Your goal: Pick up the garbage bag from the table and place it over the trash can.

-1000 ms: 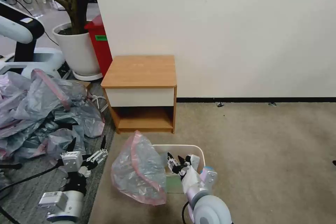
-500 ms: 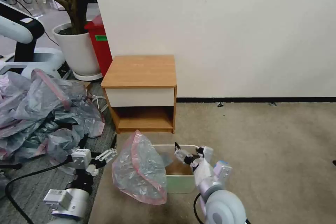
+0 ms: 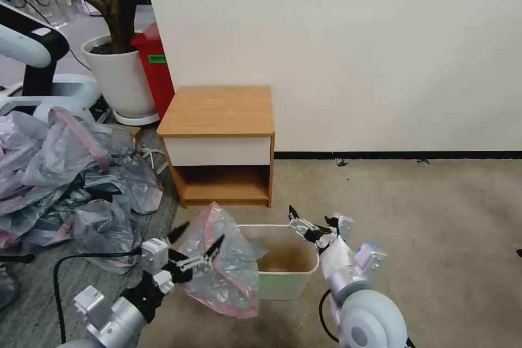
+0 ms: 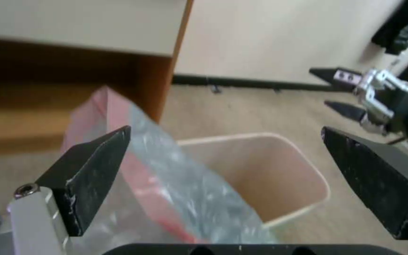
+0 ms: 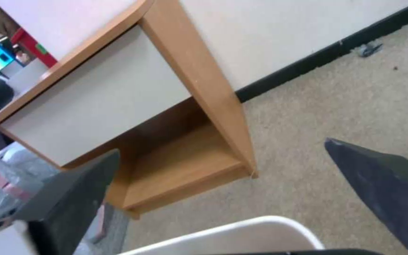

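Fitting the bag (image 3: 228,266) over the can (image 3: 288,277) is the step in hand. The bag hangs off the can's left rim, lower centre of the frame; the bench (image 3: 217,111) stands above. Left claw (image 3: 197,250) is spread wide at the bag, holding nothing; right claw (image 3: 302,223) is open, empty, over the right rim. Next move, by judgement: grip the pink band and stretch it across.
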{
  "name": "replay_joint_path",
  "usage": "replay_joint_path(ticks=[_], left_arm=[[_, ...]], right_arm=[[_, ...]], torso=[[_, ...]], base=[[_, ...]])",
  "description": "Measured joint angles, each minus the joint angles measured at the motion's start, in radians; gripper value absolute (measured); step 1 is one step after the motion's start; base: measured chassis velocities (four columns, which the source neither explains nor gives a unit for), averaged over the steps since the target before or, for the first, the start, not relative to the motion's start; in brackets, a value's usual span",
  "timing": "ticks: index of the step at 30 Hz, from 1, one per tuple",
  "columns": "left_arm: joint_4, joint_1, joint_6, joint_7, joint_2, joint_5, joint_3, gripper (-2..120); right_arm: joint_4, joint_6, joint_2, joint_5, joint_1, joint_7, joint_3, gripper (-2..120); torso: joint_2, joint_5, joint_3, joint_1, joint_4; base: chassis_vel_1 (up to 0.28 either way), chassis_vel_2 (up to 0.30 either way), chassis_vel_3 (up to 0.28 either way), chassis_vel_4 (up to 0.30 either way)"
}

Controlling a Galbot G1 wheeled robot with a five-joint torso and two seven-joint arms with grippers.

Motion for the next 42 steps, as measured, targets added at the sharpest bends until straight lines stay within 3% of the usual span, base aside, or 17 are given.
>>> replay_joint_path(ticks=[5, 7, 11, 13, 15, 16, 18, 32, 42], left_arm=[[-0.013, 0.004, 0.115, -0.013, 0.022, -0.055, -0.002, 100], [-0.016, 0.005, 0.127, -0.023, 0.028, -0.057, -0.002, 100], [-0.035, 0.006, 0.176, -0.089, 0.046, -0.072, -0.004, 100], [-0.058, 0.008, 0.215, -0.161, 0.052, -0.114, -0.006, 100], [-0.06, 0.008, 0.218, -0.168, 0.052, -0.118, -0.006, 100], [-0.078, 0.005, 0.258, -0.228, 0.055, -0.145, -0.006, 100], [-0.09, -0.001, 0.294, -0.277, 0.059, -0.168, -0.005, 100], [-0.097, -0.019, 0.346, -0.352, 0.069, -0.244, -0.005, 100], [-0.096, -0.029, 0.35, -0.357, 0.076, -0.243, 0.0, 100]], right_arm=[[-0.006, 0.008, 0.002, 0.002, -0.004, -0.001, 0.006, 99], [-0.007, 0.008, 0.002, 0.002, -0.004, -0.001, 0.006, 99], [-0.009, 0.01, 0.006, 0.002, -0.004, -0.001, 0.007, 99], [-0.014, 0.012, 0.009, 0.002, -0.004, -0.001, 0.007, 99], [-0.015, 0.013, 0.009, 0.002, -0.004, -0.001, 0.007, 99], [-0.019, 0.014, 0.011, 0.002, -0.003, -0.001, 0.006, 99], [-0.023, 0.018, 0.015, 0.002, -0.002, -0.001, 0.005, 98], [-0.023, 0.025, 0.021, 0.001, -0.015, -0.001, 0.008, 98], [-0.024, 0.031, 0.026, -0.002, -0.023, -0.003, 0.009, 98]], torso=[[0.0, 0.0002, 0.0, 0.0, 0.0], [0.0, 0.0002, 0.0, 0.0, 0.0], [0.0, 0.0002, 0.0, 0.0, 0.0], [0.0, 0.0002, 0.0, 0.0, 0.0], [0.0, 0.0001, 0.0, 0.0, 0.0], [0.0, 0.0002, 0.0, 0.0, 0.0], [0.0, 0.0001, 0.0, 0.0, 0.0], [0.0, 0.0002, 0.0, 0.0, 0.0], [0.0, 0.0002, 0.0, 0.0, 0.0]], base=[[0.0, 0.0, 0.0, 0.0], [0.0, 0.0, 0.0, 0.0], [0.0, 0.0, 0.0, 0.0], [0.0, 0.0, 0.0, 0.0], [0.0, 0.0, 0.0, 0.0], [0.0, 0.0, 0.0, 0.0], [0.0, 0.0, 0.0, 0.0], [0.0, 0.0, 0.0, 0.0], [0.0, 0.0, 0.0, 0.0]])
